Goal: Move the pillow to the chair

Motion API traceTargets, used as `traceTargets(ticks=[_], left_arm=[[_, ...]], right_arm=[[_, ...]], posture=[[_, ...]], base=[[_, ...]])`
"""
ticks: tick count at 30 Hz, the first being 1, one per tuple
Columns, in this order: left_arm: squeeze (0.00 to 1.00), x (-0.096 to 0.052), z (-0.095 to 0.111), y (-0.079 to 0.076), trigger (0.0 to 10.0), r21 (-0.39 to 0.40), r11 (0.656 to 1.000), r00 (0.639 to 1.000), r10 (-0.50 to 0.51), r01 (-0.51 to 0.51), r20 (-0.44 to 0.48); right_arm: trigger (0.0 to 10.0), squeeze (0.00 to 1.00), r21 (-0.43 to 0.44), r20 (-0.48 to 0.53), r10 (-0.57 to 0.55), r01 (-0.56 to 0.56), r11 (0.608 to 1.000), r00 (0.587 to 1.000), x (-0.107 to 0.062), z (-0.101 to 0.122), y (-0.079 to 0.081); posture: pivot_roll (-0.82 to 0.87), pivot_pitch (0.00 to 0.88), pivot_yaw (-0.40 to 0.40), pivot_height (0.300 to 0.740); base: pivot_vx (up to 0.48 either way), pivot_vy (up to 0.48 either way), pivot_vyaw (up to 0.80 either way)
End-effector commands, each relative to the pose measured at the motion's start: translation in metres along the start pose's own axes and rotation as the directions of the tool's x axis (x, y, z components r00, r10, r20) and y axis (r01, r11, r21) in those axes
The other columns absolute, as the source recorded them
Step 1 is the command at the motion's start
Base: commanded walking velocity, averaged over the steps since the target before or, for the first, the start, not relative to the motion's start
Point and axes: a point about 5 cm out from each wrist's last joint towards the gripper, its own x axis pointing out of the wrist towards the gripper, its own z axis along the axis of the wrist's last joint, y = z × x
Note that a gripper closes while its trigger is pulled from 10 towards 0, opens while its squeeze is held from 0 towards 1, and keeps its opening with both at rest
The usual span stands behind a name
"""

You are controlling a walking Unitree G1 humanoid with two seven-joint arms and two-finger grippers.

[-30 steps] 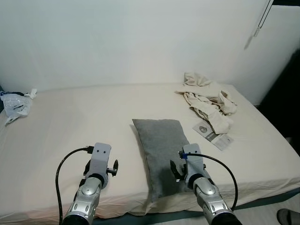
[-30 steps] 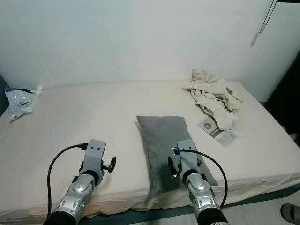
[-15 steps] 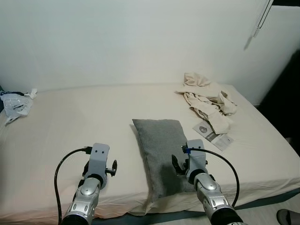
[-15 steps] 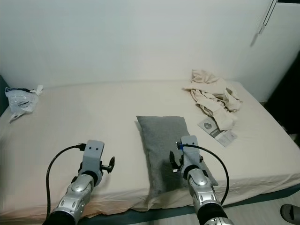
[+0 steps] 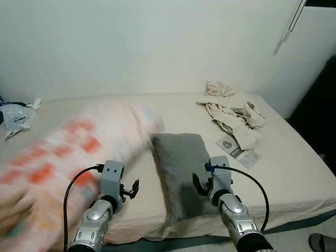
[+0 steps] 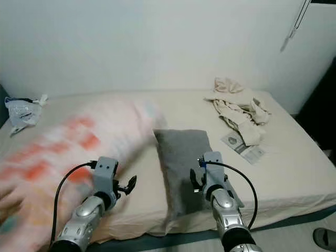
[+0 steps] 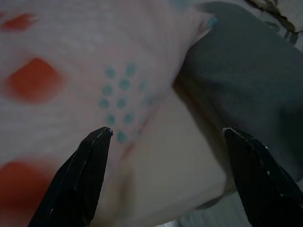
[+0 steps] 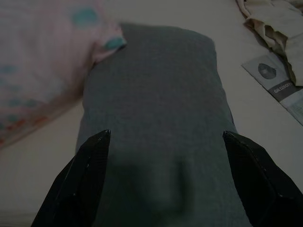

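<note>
The grey pillow (image 5: 181, 168) lies on the bed (image 5: 283, 173) with its long axis running away from me, near end at the bed's front edge. My right gripper (image 8: 165, 187) hovers over that near end, fingers spread wide, so it's the nearer arm. My left gripper (image 7: 165, 182), also spread, sits off the pillow's left side, beside a blurred pink patterned pillow (image 5: 63, 152).

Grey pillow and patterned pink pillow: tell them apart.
The grey pillow is plain and dark; the pink pillow is pale with orange and teal spots. The grey one looks sharp and smaller; the pink one is blurred and looks larger. The grey one sits mid-bed; the pink one lies left. Both are on the bed.
</note>
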Motion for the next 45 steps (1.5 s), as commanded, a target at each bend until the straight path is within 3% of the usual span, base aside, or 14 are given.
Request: traceTargets(ticks=[1, 5, 13, 21, 32, 34, 35, 36, 39, 45], left_arm=[[0.0, -0.003, -0.003, 0.001, 10.0, -0.002, 1.0, 1.0, -0.01, 0.01, -0.012], [0.0, -0.003, -0.004, 0.005, 10.0, 0.078, 0.994, 0.997, 0.071, -0.07, -0.008], [0.0, -0.002, -0.005, -0.001, 10.0, 0.007, 0.999, 0.999, 0.04, -0.039, -0.03], [0.0, 0.002, 0.0, -0.002, 10.0, 0.04, 0.999, 0.999, 0.031, -0.03, -0.021], [0.0, 0.003, 0.003, -0.008, 10.0, -0.014, 0.999, 0.999, -0.042, 0.042, -0.028], [0.0, 0.001, 0.003, -0.015, 10.0, -0.061, 0.991, 0.992, -0.123, 0.122, -0.029], [0.0, 0.0, 0.003, -0.025, 10.0, -0.132, 0.967, 0.974, -0.223, 0.217, -0.033], [0.0, 0.0, 0.003, -0.025, 10.0, -0.132, 0.967, 0.974, -0.223, 0.217, -0.033], [0.0, -0.001, 0.004, -0.037, 10.0, -0.221, 0.92, 0.94, -0.34, 0.324, -0.039], [0.0, 0.0, 0.005, -0.046, 10.0, -0.315, 0.856, 0.893, -0.447, 0.41, -0.053]], right_arm=[[10.0, 0.0, 0.005, -0.004, -0.002, 0.002, 1.0, 1.0, -0.001, -0.003, 0.0], [10.0, 0.0, 0.017, -0.016, 0.014, -0.014, 1.0, 1.0, -0.001, -0.005, 0.004], [10.0, 0.0, 0.031, 0.003, 0.013, -0.013, 0.999, 1.0, -0.002, -0.004, 0.002], [10.0, 0.0, 0.026, 0.016, -0.017, 0.017, 1.0, 1.0, 0.0, 0.001, -0.002], [10.0, 0.0, 0.054, 0.049, 0.002, -0.005, 0.999, 0.999, 0.0, 0.006, -0.001], [10.0, 0.0, 0.063, 0.056, 0.015, -0.019, 0.998, 0.998, 0.0, 0.006, -0.001], [10.0, 0.0, 0.048, 0.055, 0.008, -0.01, 0.999, 0.998, 0.001, 0.008, -0.002], [10.0, 0.0, 0.048, 0.055, 0.008, -0.01, 0.999, 0.998, 0.001, 0.008, -0.002], [10.0, 0.0, 0.036, 0.057, 0.007, -0.009, 0.999, 0.998, 0.003, 0.011, -0.003], [10.0, 0.0, 0.042, 0.07, 0.014, -0.017, 0.999, 0.997, 0.004, 0.016, -0.005]], posture=[[-0.07, 0.056, -0.049, 0.676], [-0.07, 0.055, -0.049, 0.657], [-0.07, 0.041, -0.044, 0.632], [-0.07, 0.05, -0.037, 0.622], [-0.07, 0.043, -0.04, 0.617], [-0.06, 0.041, -0.041, 0.607], [-0.06, 0.042, -0.042, 0.602], [-0.06, 0.042, -0.042, 0.602], [-0.07, 0.043, -0.042, 0.602], [-0.08, 0.054, -0.034, 0.597]], base=[[0.0, 0.0, 0.0], [0.0, 0.0, 0.0], [0.0, 0.0, 0.0], [0.0, 0.0, 0.0], [0.0, 0.0, 0.0], [0.0, 0.0, 0.0], [0.0, 0.0, 0.0], [0.0, 0.0, 0.0], [0.0, 0.0, 0.0], [0.0, 0.0, 0.0]])
